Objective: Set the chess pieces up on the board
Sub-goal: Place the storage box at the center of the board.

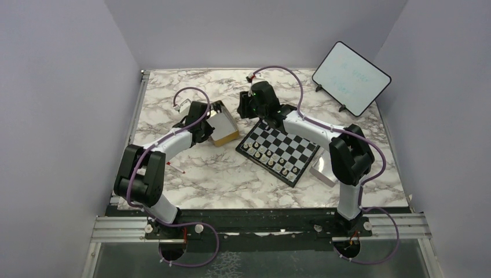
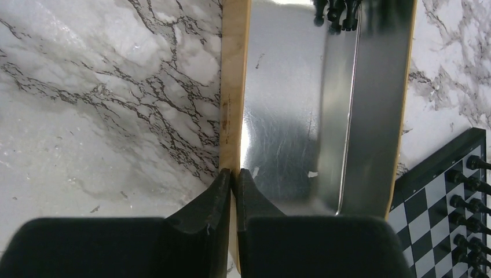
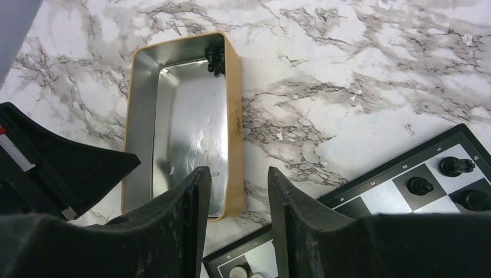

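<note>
Heads up, your left gripper (image 2: 233,174) looks clamped on the wall of the tin (image 2: 289,116), left of the board (image 1: 289,145), and your right gripper (image 3: 238,174) hangs open and empty to the right of the tin, with the leftover pieces (image 3: 215,58) bunched at the tin's far end.

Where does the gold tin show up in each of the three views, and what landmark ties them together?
Top external: tin left of centre, just left of the board.
Left wrist: tin fills the centre, top to bottom; board corner lower right.
Right wrist: tin left of centre, open side up; board lower right.
Shared landmark: the board; in both wrist views, black pieces bunch in one tin corner.
</note>
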Tool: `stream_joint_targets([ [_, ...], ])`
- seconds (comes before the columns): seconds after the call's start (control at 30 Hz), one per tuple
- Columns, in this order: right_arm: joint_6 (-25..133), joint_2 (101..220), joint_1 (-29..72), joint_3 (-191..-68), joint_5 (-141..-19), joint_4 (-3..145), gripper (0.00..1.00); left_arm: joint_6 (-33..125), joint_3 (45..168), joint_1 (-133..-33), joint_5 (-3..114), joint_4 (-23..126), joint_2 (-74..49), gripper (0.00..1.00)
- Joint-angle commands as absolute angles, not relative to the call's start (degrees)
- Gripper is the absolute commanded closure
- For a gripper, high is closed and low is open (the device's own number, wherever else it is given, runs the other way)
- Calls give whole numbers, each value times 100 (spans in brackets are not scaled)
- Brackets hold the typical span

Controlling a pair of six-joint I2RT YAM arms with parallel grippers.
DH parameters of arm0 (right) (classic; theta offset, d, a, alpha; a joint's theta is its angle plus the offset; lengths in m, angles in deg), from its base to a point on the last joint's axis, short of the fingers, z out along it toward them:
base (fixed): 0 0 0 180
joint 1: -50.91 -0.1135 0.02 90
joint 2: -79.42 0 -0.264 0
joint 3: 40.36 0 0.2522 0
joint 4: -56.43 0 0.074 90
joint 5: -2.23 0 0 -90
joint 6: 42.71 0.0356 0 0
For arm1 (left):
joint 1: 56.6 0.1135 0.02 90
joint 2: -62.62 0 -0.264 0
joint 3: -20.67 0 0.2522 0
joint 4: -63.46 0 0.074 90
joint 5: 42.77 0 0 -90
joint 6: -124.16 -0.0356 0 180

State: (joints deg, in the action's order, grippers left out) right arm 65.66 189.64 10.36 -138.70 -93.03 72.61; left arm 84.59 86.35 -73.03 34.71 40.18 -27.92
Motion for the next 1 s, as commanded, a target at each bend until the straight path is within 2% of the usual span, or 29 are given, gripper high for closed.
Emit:
stream_joint_targets([
  [0.0, 6552, 18807, 983, -13851, -9239, 6904, 54, 8856, 8695, -7339, 3192, 3994, -2887, 90],
  [0.07, 6557, 18812, 987, -13828, -9210, 6849, 54, 8874, 8747, -7345, 3270, 3987, -2958, 87],
  [0.17, 6557, 18856, 987, -13889, -9144, 6851, 54, 8830, 8847, -7356, 3396, 3977, -2980, 74],
  [0.37, 6706, 19119, 945, -14173, -9010, 6782, 55, 8453, 9118, -7343, 3648, 3951, -2768, 58],
  [0.43, 6701, 19276, 899, -14354, -9022, 6797, 55, 8245, 9162, -7295, 3760, 3951, -2651, 44],
  [0.47, 6706, 19351, 870, -14443, -9027, 6799, 55, 8129, 9155, -7242, 3821, 3986, -2572, 33],
  [0.5, 6718, 19437, 842, -14533, -9036, 6800, 56, 8006, 9118, -7162, 3878, 4072, -2492, 6],
  [0.53, 6723, 19517, 819, -14625, -9051, 6789, 56, 7874, 9068, -7065, 3927, 4168, -2391, 2],
  [0.7, 6683, 20051, 687, -15149, -9173, 6709, 60, 7212, 9039, -6434, 3942, 4297, -2031, 1],
  [0.97, 6356, 21059, 536, -15963, -9386, 6373, 63, 6785, 9104, -5408, 4897, 3824, -2258, 1],
])
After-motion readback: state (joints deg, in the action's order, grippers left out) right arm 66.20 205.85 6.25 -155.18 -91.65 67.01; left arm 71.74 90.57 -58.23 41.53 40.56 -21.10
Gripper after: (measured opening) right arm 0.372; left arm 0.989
